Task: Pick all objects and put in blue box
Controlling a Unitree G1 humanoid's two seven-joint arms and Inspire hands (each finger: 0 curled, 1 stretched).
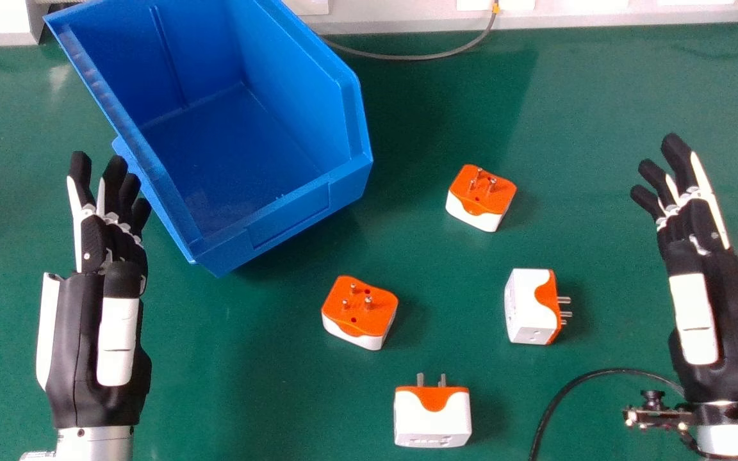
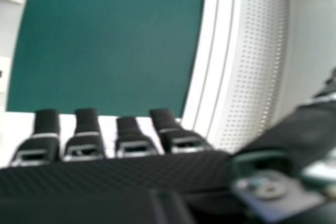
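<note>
Here, the left hand (image 1: 97,240) and right hand (image 1: 696,221) have their black-and-white fingers extended, slightly apart — the left beside a smooth, angular blue box (image 1: 292,214). Outside it, four blocky orange-and-white plug adapters (image 1: 430,419) with metal pins rest on the green table (image 1: 247,397).

And here's smooth, glossy plastic on the blue box (image 1: 292,214); shiny metal pins on the plug adapter (image 1: 377,307)!
</note>
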